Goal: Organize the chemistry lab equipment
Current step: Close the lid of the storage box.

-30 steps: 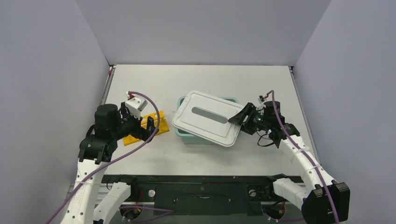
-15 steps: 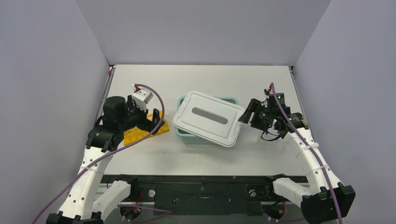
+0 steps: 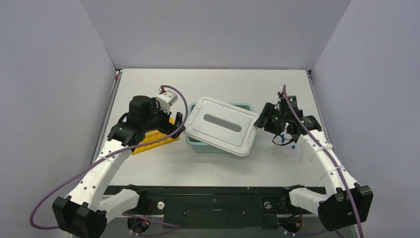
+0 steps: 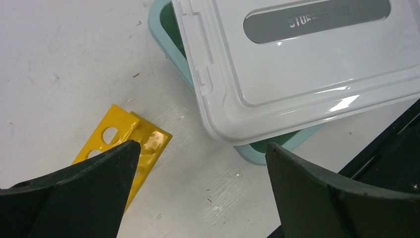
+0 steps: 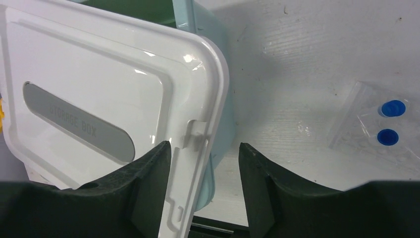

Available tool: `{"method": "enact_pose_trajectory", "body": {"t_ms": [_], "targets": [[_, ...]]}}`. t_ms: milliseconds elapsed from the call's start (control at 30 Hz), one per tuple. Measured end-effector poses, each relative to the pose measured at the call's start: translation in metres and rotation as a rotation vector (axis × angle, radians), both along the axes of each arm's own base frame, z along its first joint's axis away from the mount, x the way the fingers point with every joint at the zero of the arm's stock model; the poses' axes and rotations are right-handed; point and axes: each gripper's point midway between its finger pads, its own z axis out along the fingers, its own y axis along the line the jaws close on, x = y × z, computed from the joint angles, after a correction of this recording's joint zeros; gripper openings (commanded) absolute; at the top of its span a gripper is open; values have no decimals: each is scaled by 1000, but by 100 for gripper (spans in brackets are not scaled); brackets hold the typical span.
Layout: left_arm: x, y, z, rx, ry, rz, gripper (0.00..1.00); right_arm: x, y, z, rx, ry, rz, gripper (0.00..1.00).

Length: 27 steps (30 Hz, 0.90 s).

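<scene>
Right wrist view: white lid (image 5: 99, 89) reads "STORAGE BOX"; left end effector (image 4: 200, 146) and right end effector (image 5: 204, 145) both gape.

Left arm (image 3: 99, 168): extended forward from its base, elbow low, forearm angled inward, wrist tipped downward. Left gripper (image 4: 200, 148): jaws spread fully wide. Right arm (image 3: 322, 153): extended forward, forearm angled inward, wrist raised. Right gripper (image 5: 205, 148): jaws partly apart, fingers pointing inward and down.
</scene>
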Motion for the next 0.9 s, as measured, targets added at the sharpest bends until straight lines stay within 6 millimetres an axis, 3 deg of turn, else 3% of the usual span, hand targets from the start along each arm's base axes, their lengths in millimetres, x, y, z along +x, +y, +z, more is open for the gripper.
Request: {"method": "enact_pose_trajectory", "body": {"t_ms": [200,333,533,900], "targets": [[6,-12,-12,28,5,-22,88,9,8,3,17,-29,2,47],[4,-12,-25,61,5,-29,84,17,8,-6,8,-13,-8,45],[-1,-10,-43,105,19,-43,81,29,10,-19,-6,9,-15,41],[-3,-12,-51,132,5,-76,79,50,10,-16,-35,-2,-10,36]]}}
